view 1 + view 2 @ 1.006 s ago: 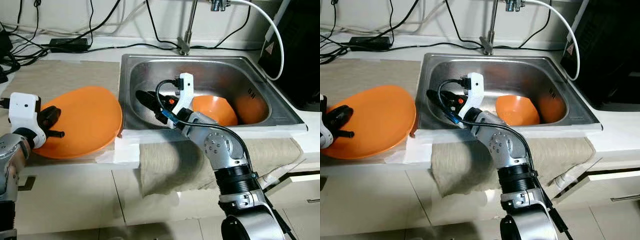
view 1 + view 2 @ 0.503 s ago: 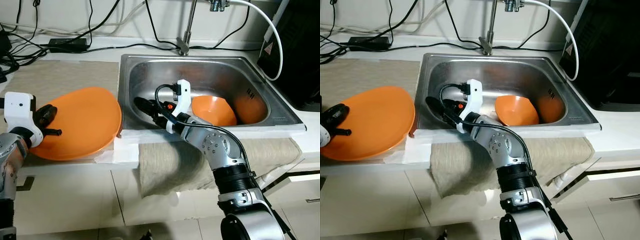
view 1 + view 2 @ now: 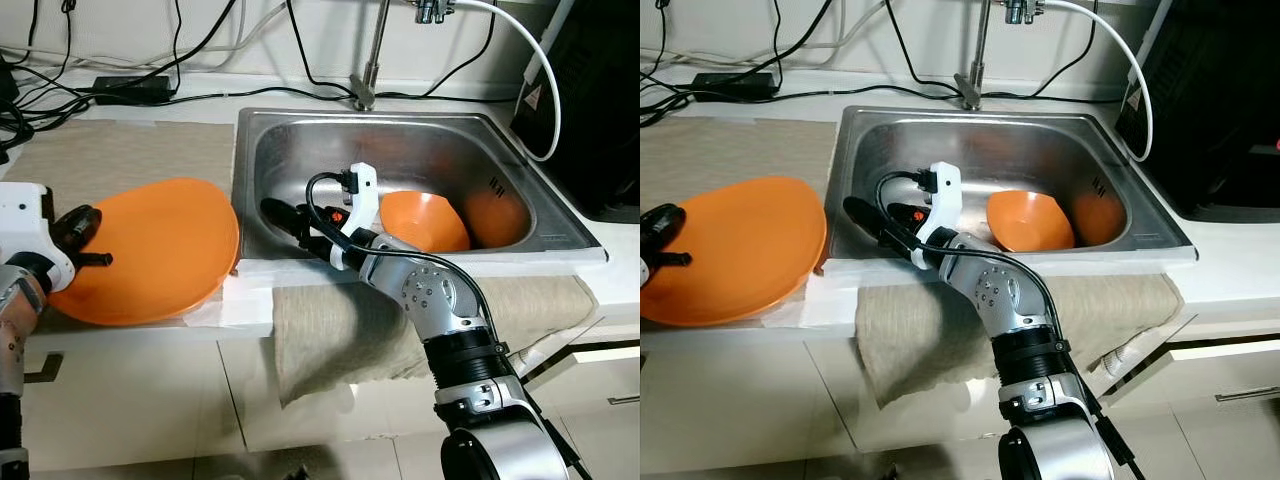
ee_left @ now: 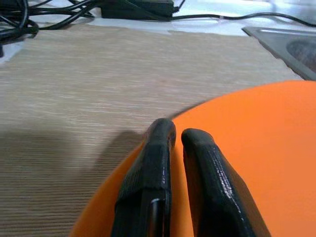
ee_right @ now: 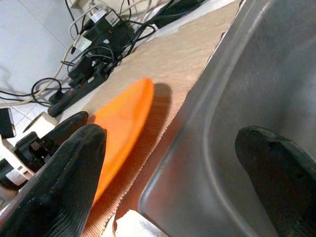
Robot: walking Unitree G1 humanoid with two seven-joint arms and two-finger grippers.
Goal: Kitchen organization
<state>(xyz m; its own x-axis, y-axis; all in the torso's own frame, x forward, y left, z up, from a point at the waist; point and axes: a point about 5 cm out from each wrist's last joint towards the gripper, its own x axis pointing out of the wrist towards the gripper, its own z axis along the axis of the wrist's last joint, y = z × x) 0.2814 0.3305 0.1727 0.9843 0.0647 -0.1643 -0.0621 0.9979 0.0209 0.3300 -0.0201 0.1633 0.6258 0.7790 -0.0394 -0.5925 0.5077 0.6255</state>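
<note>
white countertop [image 3: 300, 92] along a pale wall. steel sink [image 3: 300, 140] set in it, faucet [image 3: 368, 60] at the back edge. black cables [image 3: 120, 70] along the rear. beige mat [image 3: 130, 155] left of sink. cloth [image 3: 330, 330] draped over front edge. white cabinet fronts [image 3: 140, 400] below.

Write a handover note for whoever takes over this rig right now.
Left gripper: jaws shut on the left edge of the orange plate, which is held just above the mat left of the sink.
Right gripper: jaws open, holding nothing, at the sink's left front inside wall.
Orange bowl: lies tilted in the sink basin, right of the right gripper, untouched.
Done: the plate is gripped.
Left: move the plate wherever it belongs, then probably fetch the bowl from the sink.
</note>
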